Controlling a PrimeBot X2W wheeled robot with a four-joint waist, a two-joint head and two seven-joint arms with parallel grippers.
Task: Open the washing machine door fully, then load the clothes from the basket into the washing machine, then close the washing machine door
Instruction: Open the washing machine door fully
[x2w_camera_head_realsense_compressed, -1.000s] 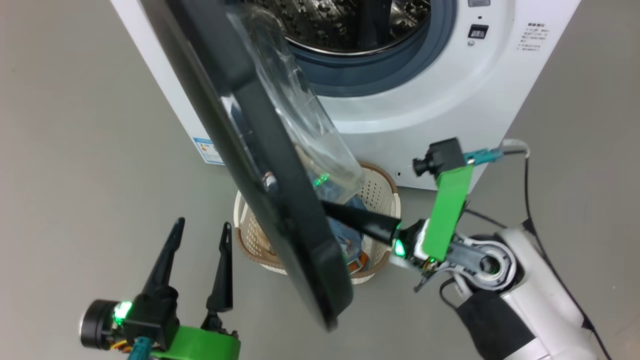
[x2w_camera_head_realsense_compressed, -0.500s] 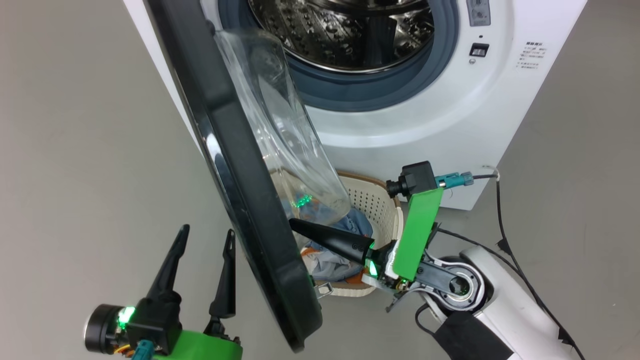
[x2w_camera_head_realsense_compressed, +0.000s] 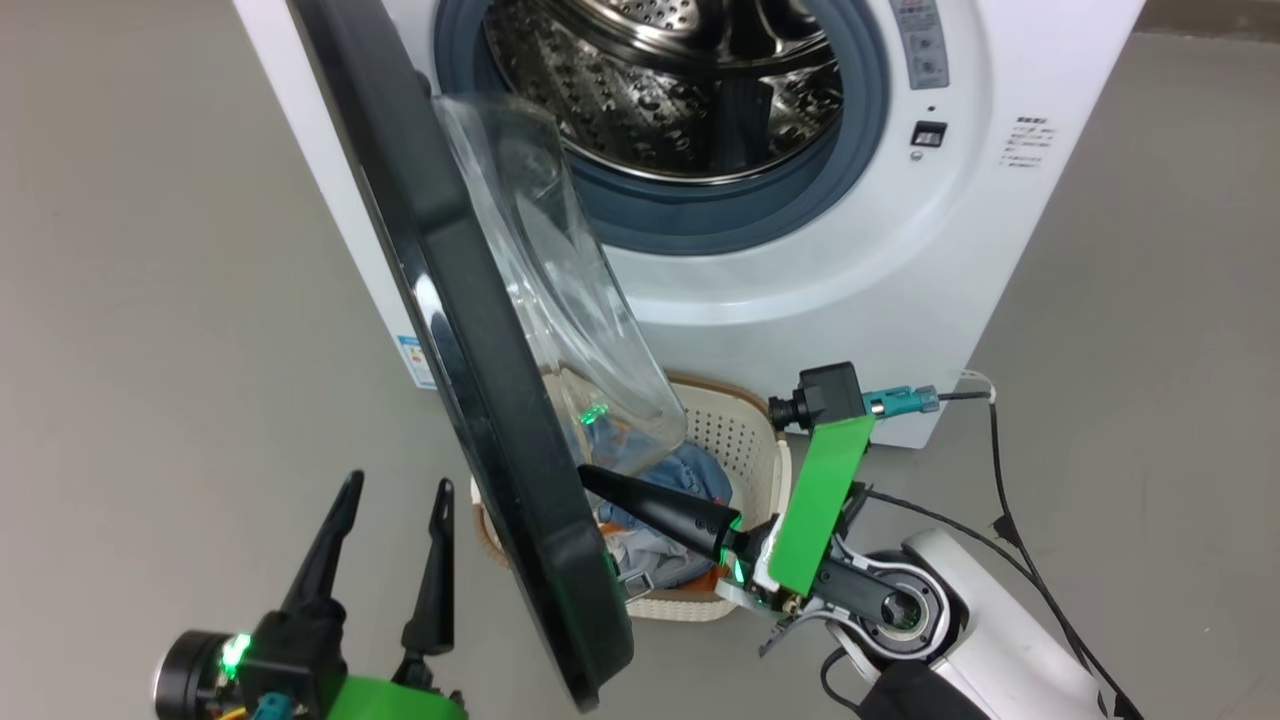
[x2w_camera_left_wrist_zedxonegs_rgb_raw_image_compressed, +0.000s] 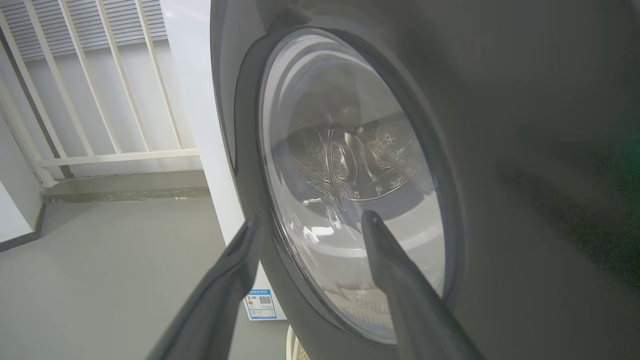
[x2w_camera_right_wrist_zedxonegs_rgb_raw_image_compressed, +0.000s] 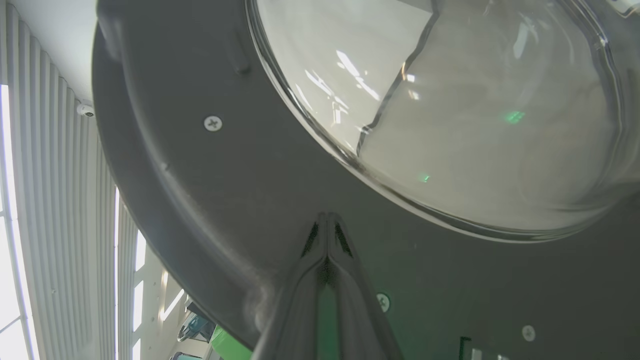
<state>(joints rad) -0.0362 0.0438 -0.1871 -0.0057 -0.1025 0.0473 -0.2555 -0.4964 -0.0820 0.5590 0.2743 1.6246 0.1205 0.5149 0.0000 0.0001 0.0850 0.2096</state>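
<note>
The white washing machine (x2w_camera_head_realsense_compressed: 850, 270) shows its steel drum at the top of the head view. The washing machine door (x2w_camera_head_realsense_compressed: 450, 330) hangs partly open, edge-on, its glass bowl (x2w_camera_head_realsense_compressed: 560, 300) bulging right. Under the door stands the basket (x2w_camera_head_realsense_compressed: 745, 440) with blue clothes (x2w_camera_head_realsense_compressed: 685, 475) in it. My right gripper (x2w_camera_head_realsense_compressed: 590, 474) is shut on nothing, its tip against the door's inner face (x2w_camera_right_wrist_zedxonegs_rgb_raw_image_compressed: 200, 175) below the glass; its tip (x2w_camera_right_wrist_zedxonegs_rgb_raw_image_compressed: 327, 217) touches the dark panel. My left gripper (x2w_camera_head_realsense_compressed: 398, 485) is open, left of the door, close to the door's outer window (x2w_camera_left_wrist_zedxonegs_rgb_raw_image_compressed: 350, 190) in the left wrist view.
A black cable (x2w_camera_head_realsense_compressed: 1010, 480) trails over the grey floor right of the machine. A blue label (x2w_camera_head_realsense_compressed: 414, 360) sits low on the machine's front. Open floor (x2w_camera_head_realsense_compressed: 150, 300) lies to the left. A white railing (x2w_camera_left_wrist_zedxonegs_rgb_raw_image_compressed: 100, 100) stands behind the machine.
The head camera has tilted up, so more of the drum shows. My shut right gripper has moved left against the door's inner face, and the door has swung a little wider. The left gripper stays open.
</note>
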